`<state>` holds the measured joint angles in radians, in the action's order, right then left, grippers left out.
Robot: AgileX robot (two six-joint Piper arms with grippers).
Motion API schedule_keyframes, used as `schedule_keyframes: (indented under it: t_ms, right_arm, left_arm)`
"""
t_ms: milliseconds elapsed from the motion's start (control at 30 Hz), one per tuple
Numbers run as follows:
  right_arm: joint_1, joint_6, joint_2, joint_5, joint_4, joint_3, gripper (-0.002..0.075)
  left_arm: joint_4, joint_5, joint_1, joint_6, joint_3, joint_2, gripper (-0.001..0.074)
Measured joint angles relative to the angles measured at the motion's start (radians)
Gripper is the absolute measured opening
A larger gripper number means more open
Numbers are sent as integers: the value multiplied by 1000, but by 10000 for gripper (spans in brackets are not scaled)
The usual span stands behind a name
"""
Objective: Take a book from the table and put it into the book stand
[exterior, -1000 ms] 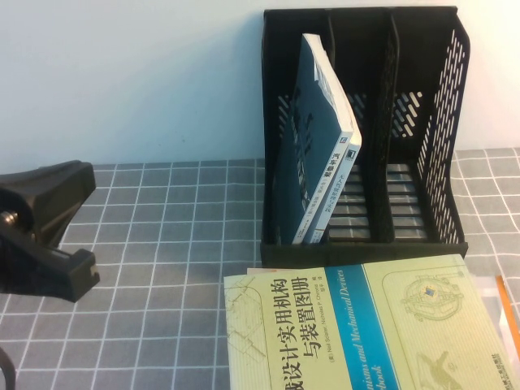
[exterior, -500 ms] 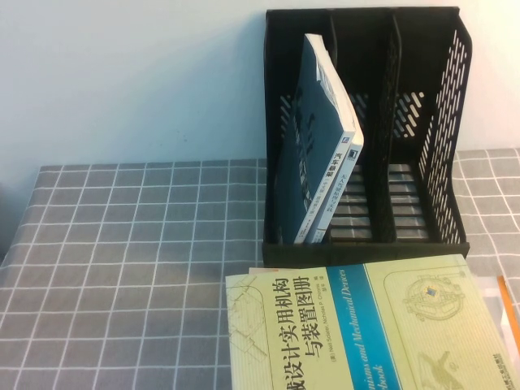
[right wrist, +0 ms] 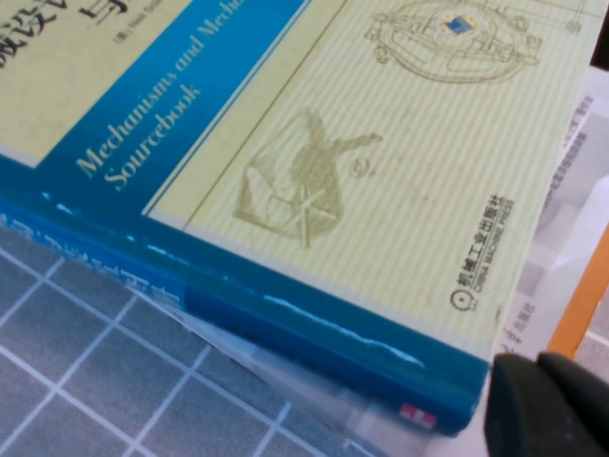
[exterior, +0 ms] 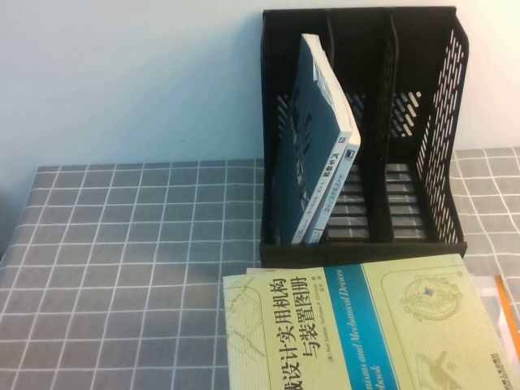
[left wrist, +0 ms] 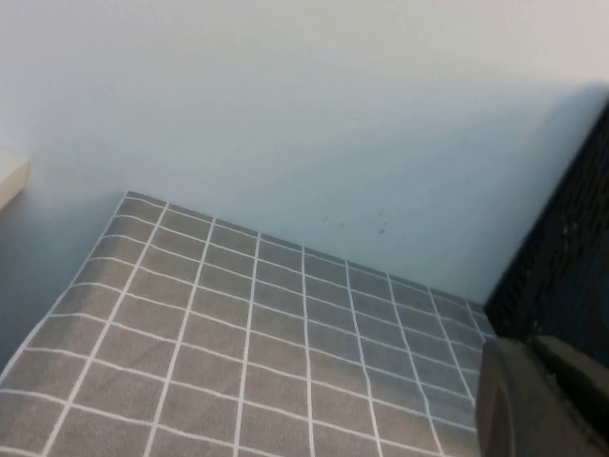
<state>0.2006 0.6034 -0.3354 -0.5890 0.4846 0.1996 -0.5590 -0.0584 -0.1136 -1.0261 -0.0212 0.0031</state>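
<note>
The book [exterior: 318, 154], dark teal cover facing out, stands leaning in the left compartment of the black book stand [exterior: 439, 122] at the back of the grey checked table [exterior: 122, 244]. Neither gripper shows in the high view. In the left wrist view my left gripper [left wrist: 538, 400] hangs shut and empty over the table [left wrist: 238, 333], beside the stand's wall [left wrist: 571, 257]. In the right wrist view my right gripper [right wrist: 552, 405] is shut and empty, just off the corner of the yellow-green book [right wrist: 314, 143].
The yellow-green book with a blue band [exterior: 349, 333] lies flat in front of the stand, on white papers [right wrist: 571, 190] and an orange-edged sheet [exterior: 508, 313]. The stand's middle and right compartments hold nothing. A pale wall stands behind the table.
My left arm, at the left edge a second ago, has drawn back out of the high view. The book stays leaning in the stand.
</note>
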Motion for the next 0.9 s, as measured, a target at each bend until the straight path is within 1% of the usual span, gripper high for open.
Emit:
schedule_keyframes:
  t_ms: [67, 133, 233, 333, 400, 567, 900]
  right_arm:
    - [0, 0, 0, 0, 2, 0, -3]
    - [0, 0, 0, 0, 4, 0, -3]
    - [0, 0, 0, -1, 6, 0, -3]
    - [0, 0, 0, -2, 6, 0, -3]
    - [0, 0, 0, -2, 6, 0, -3]
    - [0, 0, 0, -2, 6, 0, -3]
    - [0, 0, 0, -2, 6, 0, -3]
  left_arm:
    - [44, -3, -6, 43, 0, 0, -2]
    - [172, -23, -17, 210, 0, 0, -2]
    - [378, -86, -20, 555, 0, -6, -2]
    - [501, -191, -20, 718, 0, -13, -2]
    - [538, -244, -20, 756, 0, -13, -2]
    - [559, -252, -20, 817, 2, -13, -2]
    - [559, -257, -20, 836, 2, -13, -2]
